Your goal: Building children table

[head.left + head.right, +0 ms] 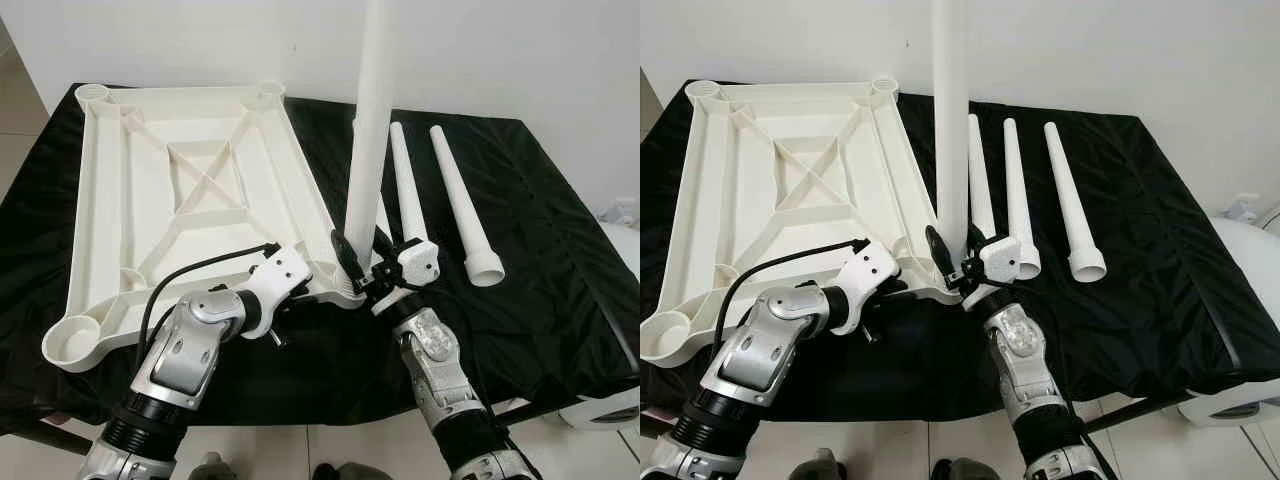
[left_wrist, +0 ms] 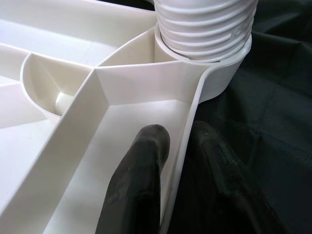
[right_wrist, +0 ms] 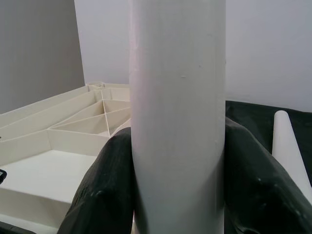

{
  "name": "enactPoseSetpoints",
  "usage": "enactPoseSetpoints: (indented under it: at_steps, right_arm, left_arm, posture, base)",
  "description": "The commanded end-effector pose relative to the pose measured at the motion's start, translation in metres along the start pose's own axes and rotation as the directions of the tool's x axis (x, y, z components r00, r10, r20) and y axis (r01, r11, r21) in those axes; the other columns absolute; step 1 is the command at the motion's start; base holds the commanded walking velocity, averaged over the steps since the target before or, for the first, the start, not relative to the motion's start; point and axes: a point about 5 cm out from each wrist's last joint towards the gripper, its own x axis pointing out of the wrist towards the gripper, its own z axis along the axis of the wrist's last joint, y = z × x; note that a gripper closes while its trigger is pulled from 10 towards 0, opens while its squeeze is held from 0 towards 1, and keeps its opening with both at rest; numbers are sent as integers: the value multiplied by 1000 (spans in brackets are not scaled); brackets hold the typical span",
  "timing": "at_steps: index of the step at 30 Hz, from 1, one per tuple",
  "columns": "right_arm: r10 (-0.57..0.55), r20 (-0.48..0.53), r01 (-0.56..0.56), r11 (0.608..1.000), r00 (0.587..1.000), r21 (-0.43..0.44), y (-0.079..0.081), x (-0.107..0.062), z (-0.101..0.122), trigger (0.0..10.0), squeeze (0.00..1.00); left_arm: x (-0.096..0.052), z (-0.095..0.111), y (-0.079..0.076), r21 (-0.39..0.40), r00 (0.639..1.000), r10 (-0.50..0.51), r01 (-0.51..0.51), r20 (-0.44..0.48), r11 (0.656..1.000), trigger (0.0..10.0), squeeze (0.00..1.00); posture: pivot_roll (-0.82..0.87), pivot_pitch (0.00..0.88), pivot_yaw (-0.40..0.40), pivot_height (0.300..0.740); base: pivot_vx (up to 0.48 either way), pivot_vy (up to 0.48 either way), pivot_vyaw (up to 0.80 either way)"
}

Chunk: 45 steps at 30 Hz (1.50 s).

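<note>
- Left gripper (image 2: 170,161): positioned at the near edge of the tabletop (image 1: 150,200), beside the near-right corner socket. Its two black fingers (image 2: 141,180) are pinched narrow across the tabletop's outer rim wall, one finger inside the rim, the other outside over the black cloth (image 1: 560,260).
- Right gripper (image 1: 362,262): positioned just right of the left gripper, fingers closed round the lower part of the upright leg (image 1: 372,130). The right wrist view shows a finger pressed against each side of the leg.
- Upright leg: stands vertical, its threaded lower end seated in the near-right corner socket (image 2: 222,68) of the tabletop; several threads remain exposed above the socket rim.
- Tabletop: white, lying upside down on the black cloth, ribbed underside and diagonal cross bracing facing up. Round sockets at the other three corners stand open.
- Loose legs: three white tapered legs (image 1: 462,205) lie flat on the cloth to the right of the upright leg, side by side, wide ends toward the robot, apart from each other and from the tabletop.
- Wall (image 1: 480,50): plain and pale, behind the table.
</note>
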Motion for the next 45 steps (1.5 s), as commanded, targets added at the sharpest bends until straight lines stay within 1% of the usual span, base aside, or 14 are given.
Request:
enactPoseSetpoints:
  at_steps: [1,7,9,15,17,22,28,30,34,35,36,43,44,45]
  right_arm:
    - [-120,-288,125,992,950,-3,-24,-51,-47,10000,0]
    - [-113,-310,122,992,944,11,-24,-61,-56,10000,0]
    - [-111,-311,134,990,944,51,-25,-64,-58,10000,0]
    - [-109,-304,144,985,946,95,-26,-67,-59,10000,0]
    - [-91,-283,141,977,955,159,-25,-68,-57,10000,0]
    - [-93,-271,123,988,958,96,-28,-68,-55,10000,0]
    - [-60,-260,88,992,964,96,-25,-63,-53,10000,0]
    - [-52,-245,70,995,968,66,-25,-57,-50,10000,0]
    - [-42,-211,58,996,977,70,-24,-48,-43,10000,0]
    - [-36,-193,51,996,980,76,-24,-44,-40,10000,0]
    - [-33,-182,48,996,983,77,-25,-40,-38,10000,0]
    - [-28,-147,39,996,989,76,-27,-27,-30,10000,0]
    - [-26,-136,36,997,990,74,-27,-24,-28,10000,0]
    - [-23,-126,33,997,992,72,-27,-22,-26,10000,0]
  left_arm:
    - [-10,-15,20,-20,980,186,-187,-69,982,10000,0]
    - [-11,-14,22,-14,980,188,-189,-67,982,10000,0]
    - [-12,-14,23,-13,980,189,-190,-68,982,10000,0]
    - [-12,-13,23,-13,980,188,-189,-68,982,10000,0]
    - [-12,-13,24,-12,980,187,-188,-67,982,10000,0]
    - [-12,-12,26,-8,980,187,-188,-68,982,10000,0]
    - [-12,-10,28,-2,980,185,-186,-66,983,10000,0]
    - [-12,-11,29,8,980,185,-185,-77,983,10000,0]
    - [-12,-12,30,13,979,187,-187,-87,982,10000,0]
    - [-12,-12,30,8,979,186,-186,-87,982,10000,373]
    - [-12,-12,30,-5,980,184,-185,-82,983,10000,1000]
    - [-12,-12,30,1,979,185,-186,-86,983,10000,1000]
    - [-12,-12,30,1,979,184,-185,-86,983,10000,408]
    - [-13,-11,30,3,980,181,-181,-83,983,10000,0]
  posture:
    - [60,47,-102,740]
    - [62,46,-92,740]
    - [61,49,-89,740]
    - [60,53,-83,740]
    - [63,53,-79,740]
    - [62,49,-69,740]
    - [63,45,-62,740]
    - [65,43,-62,740]
    - [65,40,-63,740]
    - [66,38,-66,740]
    - [69,36,-66,740]
    - [72,33,-68,740]
    - [74,32,-67,740]
    - [74,32,-67,740]
  base:
    - [0,0,0]
    - [0,0,0]
    - [0,0,0]
    - [0,0,0]
    - [0,0,0]
    - [0,0,0]
    - [0,0,0]
    - [0,0,0]
    - [0,0,0]
    - [0,0,0]
    - [0,0,0]
    - [0,0,0]
    - [0,0,0]
    - [0,0,0]
